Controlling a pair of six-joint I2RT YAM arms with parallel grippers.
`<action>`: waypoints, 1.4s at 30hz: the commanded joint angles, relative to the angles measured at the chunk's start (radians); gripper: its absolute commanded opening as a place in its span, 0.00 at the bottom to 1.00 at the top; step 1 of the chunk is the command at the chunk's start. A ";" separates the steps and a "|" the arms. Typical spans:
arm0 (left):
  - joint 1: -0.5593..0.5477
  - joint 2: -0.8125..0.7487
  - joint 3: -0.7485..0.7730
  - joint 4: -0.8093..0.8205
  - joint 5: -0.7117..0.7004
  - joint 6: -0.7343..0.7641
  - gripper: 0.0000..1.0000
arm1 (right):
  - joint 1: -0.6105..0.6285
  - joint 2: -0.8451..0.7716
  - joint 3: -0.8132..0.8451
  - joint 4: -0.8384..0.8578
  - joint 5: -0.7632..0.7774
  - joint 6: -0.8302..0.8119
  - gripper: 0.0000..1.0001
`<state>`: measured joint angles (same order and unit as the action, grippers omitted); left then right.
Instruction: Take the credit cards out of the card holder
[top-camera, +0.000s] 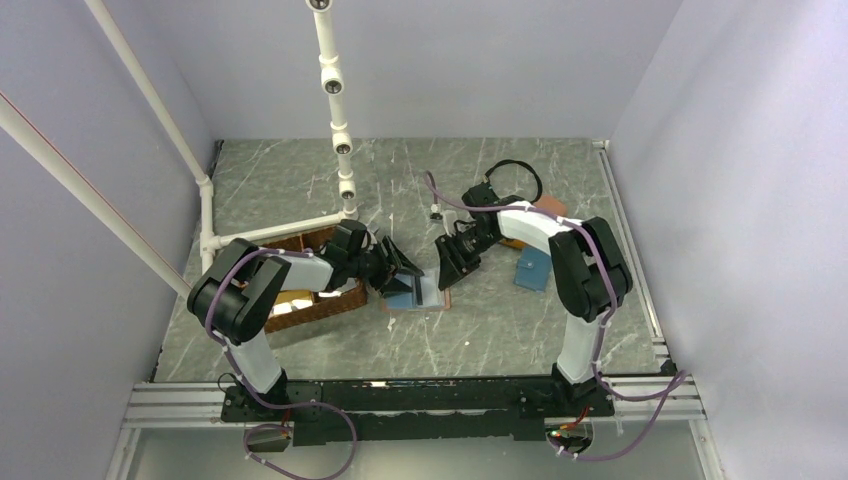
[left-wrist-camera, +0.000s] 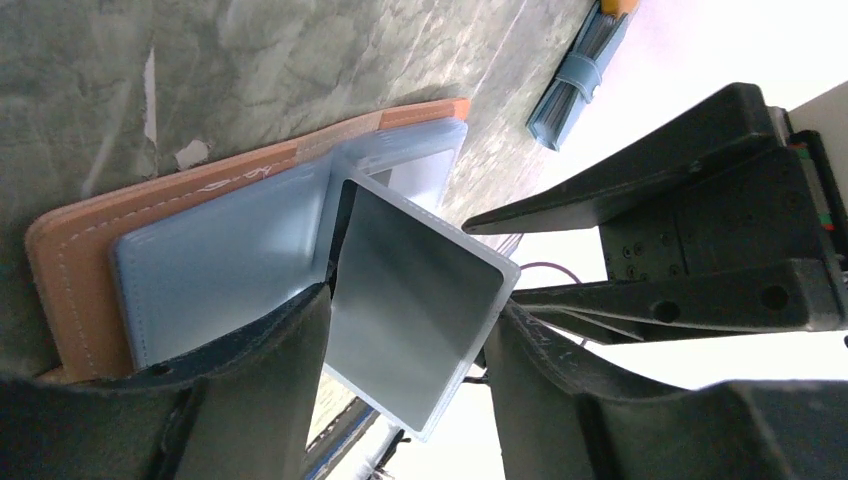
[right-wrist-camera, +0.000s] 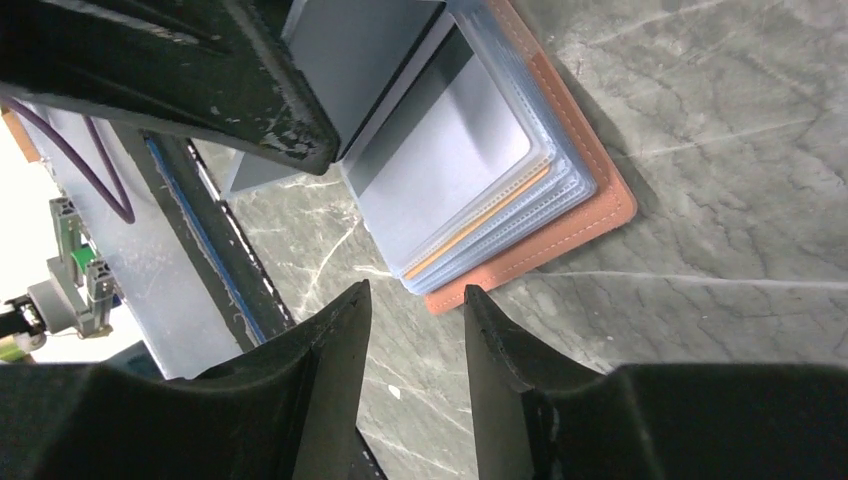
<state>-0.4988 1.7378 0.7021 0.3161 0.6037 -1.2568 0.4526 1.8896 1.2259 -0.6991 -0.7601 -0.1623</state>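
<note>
Left tool (left-wrist-camera: 412, 335) around credit card (left-wrist-camera: 405, 270), steeply upended

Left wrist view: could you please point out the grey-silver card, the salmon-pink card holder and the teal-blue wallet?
Grey-silver rectangular card (left-wrist-camera: 415, 300): left wrist view, middle of face.
Salmon-pink folding leather-like card holder (left-wrist-camera: 72, 290): left wrist view, stitched outer border.
Teal-blue flat wallet (left-wrist-camera: 578, 86): left wrist view, its closing strap.

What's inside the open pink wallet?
The salmon-pink folding wallet shows light-blue pockets and clear plastic sleeves; the top sleeve holds a grey card with a dark stripe. A plain grey card stands tilted in the left hand. Lower sleeves are covered.
</note>
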 joint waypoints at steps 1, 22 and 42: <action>0.005 -0.041 0.002 -0.013 -0.015 0.013 0.60 | 0.000 -0.051 0.007 0.016 -0.072 -0.049 0.42; 0.002 -0.029 0.035 0.061 0.044 -0.011 0.61 | 0.035 0.152 0.076 0.041 -0.390 0.048 0.68; 0.010 -0.124 0.023 -0.028 -0.040 0.027 0.73 | -0.034 0.142 -0.008 0.141 -0.325 0.158 0.00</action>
<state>-0.4976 1.7153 0.7227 0.3363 0.6128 -1.2682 0.4637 2.0682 1.2514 -0.6292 -1.0309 -0.0250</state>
